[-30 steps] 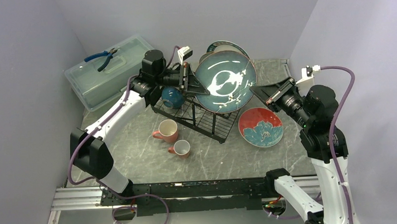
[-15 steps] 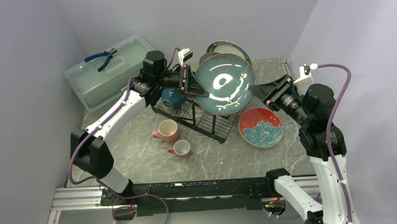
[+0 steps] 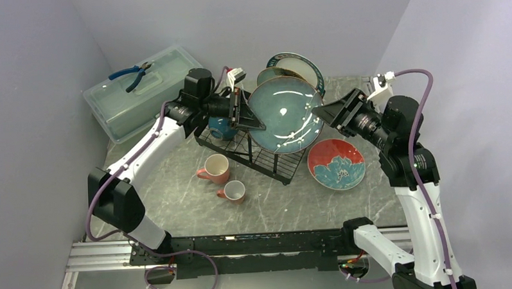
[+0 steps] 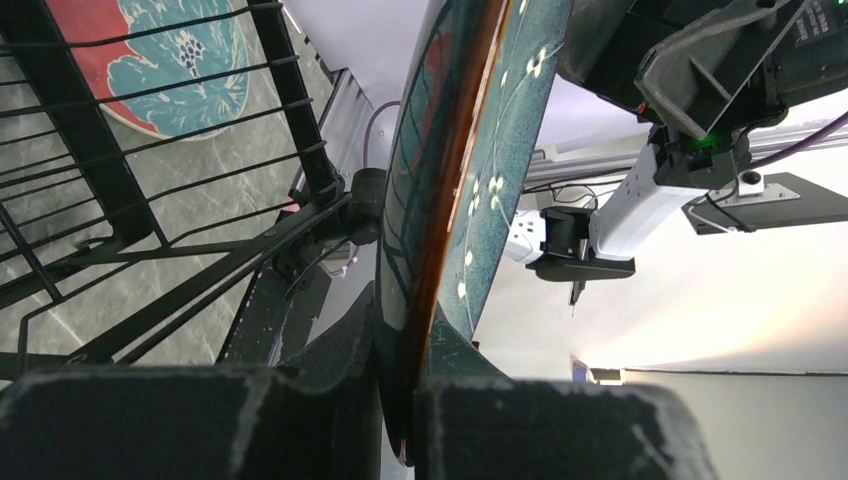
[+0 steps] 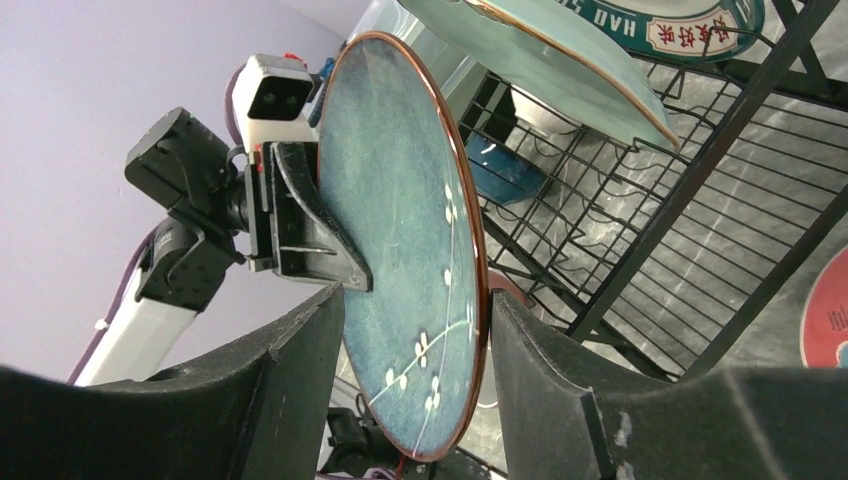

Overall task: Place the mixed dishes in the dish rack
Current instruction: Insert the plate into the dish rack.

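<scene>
Left gripper [image 3: 249,116] pinches the teal plate [image 3: 284,114] at its 9 o'clock rim, holding it on edge above the rack [image 3: 266,154], apparently for slotting in; right gripper [image 3: 322,111], fingers partly open, flanks the 3 o'clock rim, likely to steady it.

From above, the glossy teal plate [image 3: 284,114] blocks the middle of the dish rack [image 3: 267,158], and its slots there can't be seen. Behind it the pale green plate [image 3: 268,74] shows only a sliver, and the lettered white plate [image 3: 297,62] loses its lower part. The blue bowl [image 3: 220,128] peeks out, half covered by the left tool [image 3: 249,114]. On the left wrist, the red floral plate [image 4: 150,50] is cut by the top edge, and the near fingers [image 4: 150,420] are just dark blur. On the right wrist, does the right tool [image 5: 415,300] touch the teal rim? Can't tell.
</scene>
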Robot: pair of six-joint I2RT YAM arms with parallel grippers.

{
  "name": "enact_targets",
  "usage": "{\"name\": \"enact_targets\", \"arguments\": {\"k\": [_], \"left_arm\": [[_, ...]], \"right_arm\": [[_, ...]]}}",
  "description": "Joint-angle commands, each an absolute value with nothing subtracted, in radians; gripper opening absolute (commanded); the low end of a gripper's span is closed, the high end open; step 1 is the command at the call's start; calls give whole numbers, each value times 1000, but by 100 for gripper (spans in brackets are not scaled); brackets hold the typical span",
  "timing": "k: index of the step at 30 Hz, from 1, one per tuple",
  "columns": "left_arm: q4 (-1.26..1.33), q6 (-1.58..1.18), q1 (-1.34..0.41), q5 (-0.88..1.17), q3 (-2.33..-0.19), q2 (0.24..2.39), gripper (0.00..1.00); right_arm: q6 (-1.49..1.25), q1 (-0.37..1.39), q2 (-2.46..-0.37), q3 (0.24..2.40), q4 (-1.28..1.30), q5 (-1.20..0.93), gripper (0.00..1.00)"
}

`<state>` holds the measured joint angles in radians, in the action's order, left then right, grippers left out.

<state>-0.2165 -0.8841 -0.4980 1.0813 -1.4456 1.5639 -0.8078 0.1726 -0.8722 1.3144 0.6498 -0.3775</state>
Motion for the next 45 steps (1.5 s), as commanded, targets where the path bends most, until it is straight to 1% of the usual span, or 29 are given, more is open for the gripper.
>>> {"name": "enact_targets", "arguments": {"k": [1,9,11,13,18,21,22,23,25,26,29,30,32,41,45], "left_arm": [[-171,-826,-509,1168,-1467,1459,0],[-226,-784,-509,1156,-1471,1423,0],[-226,-782,-509,1154,-1471,1416,0],[-232,-778,-509,1154,-1471,1411,0],[-230,-778,-509,1155,-1465,1407,0],[-227,-778,-509,1153,-1460,1408,0],[-230,-776,-509,1151,-1459,1408,0],[-234,-773,-509,1151,-1458,1409,0],[-244,-768,-509,1144,-1459,1413,0],[-262,-755,-509,1139,-1462,1415,3],[-326,-706,-509,1113,-1470,1418,30],[-346,-687,-508,1103,-1471,1416,36],[-387,-652,-507,1083,-1474,1416,46],[-580,-507,-449,987,-1505,1408,67],[-677,-430,-420,901,-1538,1389,72]], "right_arm": [[-770,169,-881,1327,551,-413,57],[-763,169,-901,1273,516,-455,52],[-771,169,-900,1252,492,-476,49],[-779,170,-899,1235,470,-495,44],[-791,168,-904,1210,427,-548,24],[-786,169,-900,1207,420,-558,11],[-783,168,-900,1209,420,-562,4],[-778,169,-901,1212,423,-564,0],[-765,169,-902,1223,438,-553,0],[-756,169,-901,1229,446,-543,0],[-724,169,-903,1266,471,-503,0],[-712,169,-907,1282,478,-495,0],[-690,169,-920,1314,488,-486,0],[-524,169,-1000,1487,513,-469,0],[-421,169,-1052,1589,547,-461,0]]}}
